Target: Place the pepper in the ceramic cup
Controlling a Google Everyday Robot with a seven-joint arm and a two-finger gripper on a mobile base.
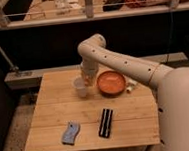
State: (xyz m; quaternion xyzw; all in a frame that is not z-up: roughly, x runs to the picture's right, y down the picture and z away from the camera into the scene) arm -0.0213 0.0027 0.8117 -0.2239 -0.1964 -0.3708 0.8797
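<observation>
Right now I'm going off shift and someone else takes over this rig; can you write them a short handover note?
Gripper: shut, low over the wooden table, right beside the ceramic cup, between it and the orange plate.
Pepper: not visible; whether it sits in the gripper or in the cup cannot be told.
Done: the arm is at the cup.
Left: find the pepper, get it into the cup, then open and withdraw.
</observation>
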